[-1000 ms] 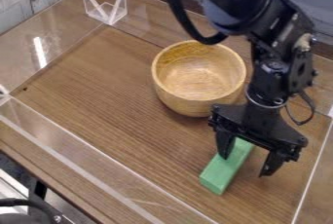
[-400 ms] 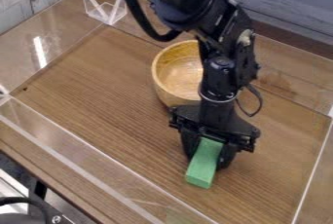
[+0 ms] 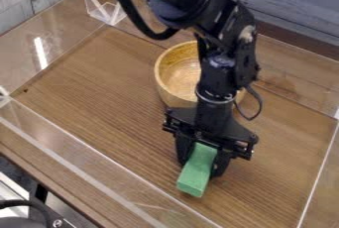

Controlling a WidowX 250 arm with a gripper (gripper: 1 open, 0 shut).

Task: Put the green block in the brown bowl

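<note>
In the camera view we see the green block point(image 3: 197, 171) nearer the viewer than the brown bowl point(image 3: 183, 65), well outside it. The gripper point(image 3: 205, 151) is over the block's bowl-side end; its fingers have closed on it. We judge the block light, stiff and hardly fragile, its flat faces perhaps a little slippery. We would pinch it across its narrow width, close to mid-length, so neither end sags.
</note>
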